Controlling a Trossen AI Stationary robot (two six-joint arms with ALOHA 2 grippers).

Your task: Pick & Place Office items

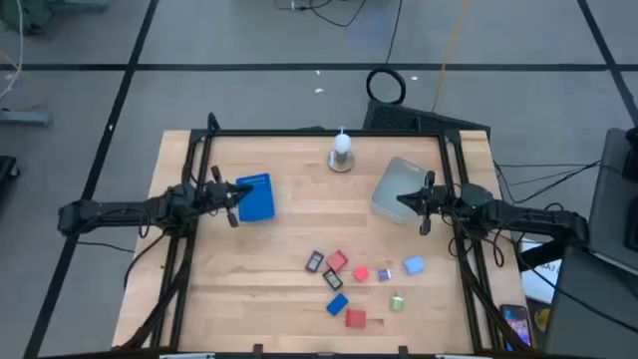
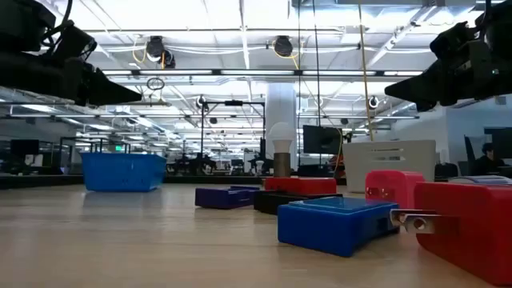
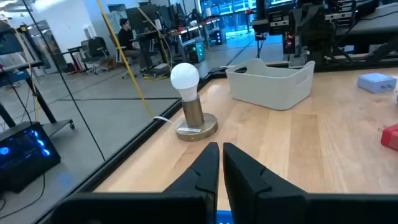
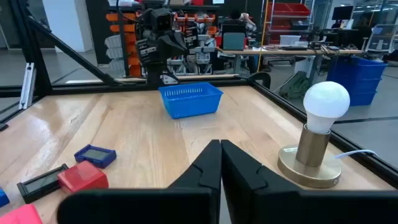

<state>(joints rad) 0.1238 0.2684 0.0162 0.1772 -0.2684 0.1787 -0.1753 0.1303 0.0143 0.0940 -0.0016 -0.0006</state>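
Note:
Several small office items lie on the wooden table's near middle: red pieces [image 1: 337, 261] [image 1: 355, 318], a blue one [image 1: 337, 304], a pale blue one [image 1: 414, 265], a black one [image 1: 333, 279] and a green one [image 1: 397, 301]. My left gripper [image 1: 235, 202] hangs shut and empty, high above the table at the left edge of the blue box [image 1: 257, 196]. My right gripper [image 1: 419, 206] hangs shut and empty over the right edge of the grey tub [image 1: 397, 189]. Both wrist views show closed fingers [image 3: 220, 158] [image 4: 220, 154] with nothing between them.
A lamp with a white bulb [image 1: 342, 152] stands at the far middle of the table, between box and tub. Black frame rails [image 1: 194, 199] [image 1: 461, 229] run along both sides. Bare wood lies between the two grippers. A person sits at a desk [image 3: 127, 31] in the room beyond.

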